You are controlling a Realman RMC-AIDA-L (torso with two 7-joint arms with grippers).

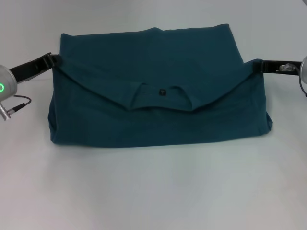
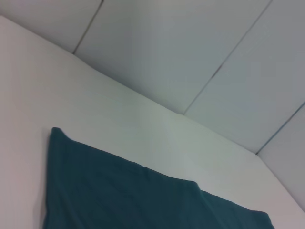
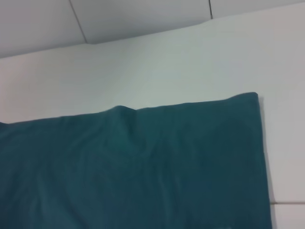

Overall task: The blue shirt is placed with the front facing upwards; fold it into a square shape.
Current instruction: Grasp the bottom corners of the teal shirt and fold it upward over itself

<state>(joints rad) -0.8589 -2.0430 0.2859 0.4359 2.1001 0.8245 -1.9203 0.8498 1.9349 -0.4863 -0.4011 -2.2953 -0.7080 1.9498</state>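
On your left, the left gripper (image 1: 53, 59) pinches the upper left corner of the blue shirt (image 1: 158, 62), which lies across the middle of the white desk (image 1: 153, 191) as a wide teal band, its collar (image 1: 162, 98) and small black tag (image 1: 162, 92) showing at the centre. The near layer is drawn up from both ends and sags in a shallow V toward the collar, over a flat plain teal layer behind. At the shirt's upper right corner the right gripper (image 1: 261, 64) grips the cloth likewise.
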